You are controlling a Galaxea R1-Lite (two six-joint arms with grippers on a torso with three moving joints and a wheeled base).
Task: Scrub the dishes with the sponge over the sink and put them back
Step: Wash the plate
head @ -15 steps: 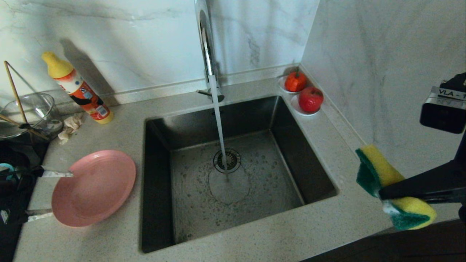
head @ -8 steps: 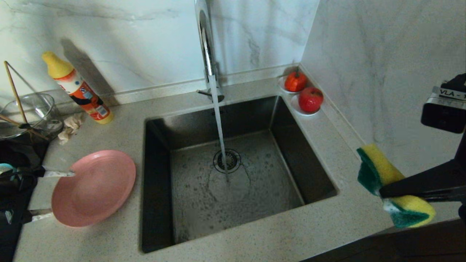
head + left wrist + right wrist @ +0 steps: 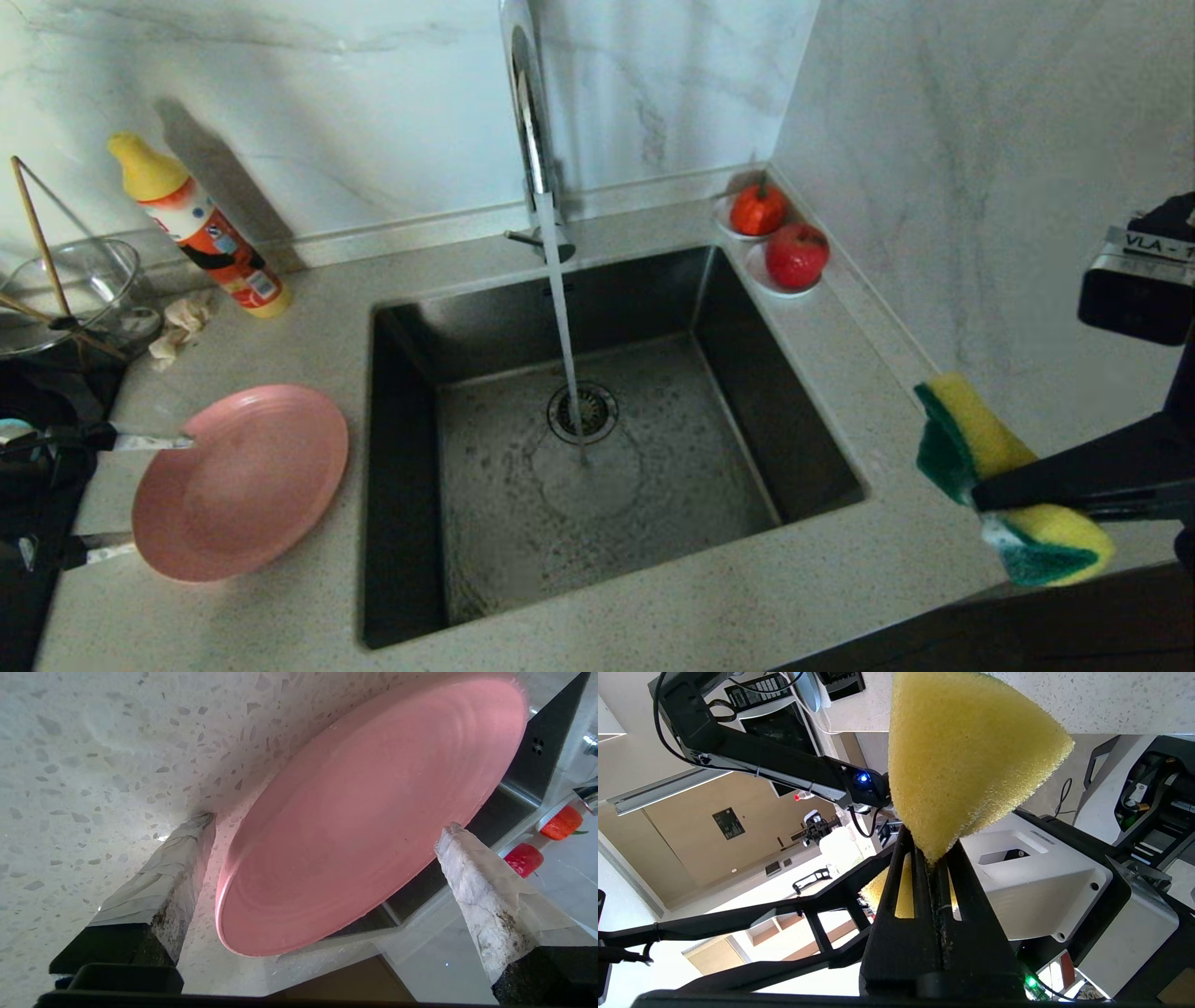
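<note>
Right gripper (image 3: pixel 990 499) is clamped on the sponge (image 3: pixel 971 439) right of the sink (image 3: pixel 794 439), long axis upright. Left gripper (image 3: pixel 140 495), spread wide, straddles the pink plate (image 3: pixel 243 481), flat on the counter (image 3: pixel 308 345).

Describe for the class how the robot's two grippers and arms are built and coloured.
The left gripper has black finger bases whose tips are wrapped in worn whitish tape. The right gripper has plain black slotted fingers on a black arm, and a dark camera box above it carries a white label beginning "VLA".
</note>
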